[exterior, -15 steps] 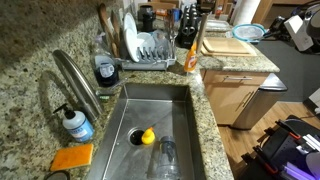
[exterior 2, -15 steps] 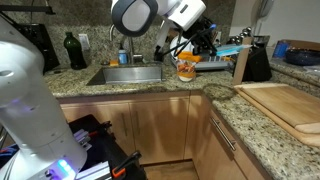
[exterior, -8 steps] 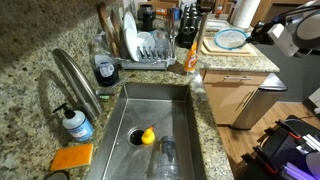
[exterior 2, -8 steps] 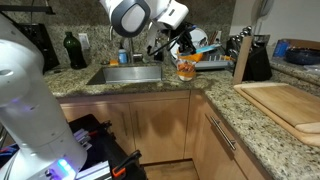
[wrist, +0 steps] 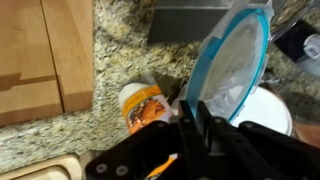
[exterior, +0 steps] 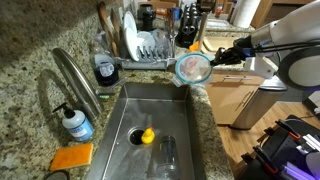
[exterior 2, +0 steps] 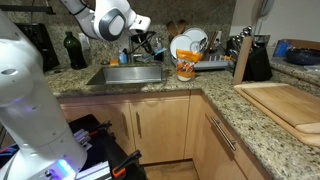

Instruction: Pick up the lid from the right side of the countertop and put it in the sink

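The gripper (exterior: 213,59) is clenched on the rim of the lid (exterior: 193,67) — clear, blue-edged, held tilted in the air. In an exterior view it hangs by the 1 o'clock corner of the sink (exterior: 165,105). In the wrist view an orange bottle (wrist: 141,106) stands at the gripper's 9 o'clock — its label too blurred to read.

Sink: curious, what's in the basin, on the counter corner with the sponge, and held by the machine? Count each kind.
Yellow item in the basin: 1
Clear glass in the basin: 1
Soap bottle: 1
Orange sponge: 1
Lid in the gripper: 1
Total: 5
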Robot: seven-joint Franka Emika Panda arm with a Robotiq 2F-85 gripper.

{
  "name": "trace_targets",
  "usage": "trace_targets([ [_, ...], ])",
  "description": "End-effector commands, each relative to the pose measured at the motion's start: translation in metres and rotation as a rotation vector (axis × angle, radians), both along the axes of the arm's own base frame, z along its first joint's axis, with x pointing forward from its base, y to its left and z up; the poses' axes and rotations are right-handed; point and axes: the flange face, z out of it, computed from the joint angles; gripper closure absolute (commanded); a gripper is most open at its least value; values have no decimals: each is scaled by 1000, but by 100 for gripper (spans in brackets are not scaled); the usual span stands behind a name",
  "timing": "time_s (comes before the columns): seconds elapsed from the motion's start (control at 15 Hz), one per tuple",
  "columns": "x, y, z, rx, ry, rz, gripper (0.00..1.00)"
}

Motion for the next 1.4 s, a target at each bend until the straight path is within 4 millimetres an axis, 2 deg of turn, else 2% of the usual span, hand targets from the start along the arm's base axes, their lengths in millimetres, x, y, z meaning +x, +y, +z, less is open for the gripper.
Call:
trace_targets([
  [0.0, 9, 5, -3, -81, -24, 135, 97],
  [0.07, 0, 15, -1, -39, -6, 89, 90],
  [0.27, 4, 5, -2, -69, -10, 113, 90],
  [0.33, 8, 11, -5, -59, 4, 126, 97],
  [0.47, 18, 50, -17, -47, 30, 216, 97],
  [0.67, 27, 127, -34, -21, 84, 370, 97],
  [0.8, 33, 186, -44, 27, 122, 447, 97],
  [0.87, 41, 202, -45, 52, 122, 456, 97],
  [0.93, 48, 205, -40, 74, 116, 454, 97],
  [1.07, 69, 192, -34, 112, 99, 401, 97],
  [1.13, 77, 179, -30, 128, 97, 361, 65],
  [1.2, 85, 169, -28, 143, 99, 333, 63],
  [1.27, 91, 152, -25, 137, 89, 300, 58],
  [1.33, 97, 141, -23, 142, 86, 276, 50],
])
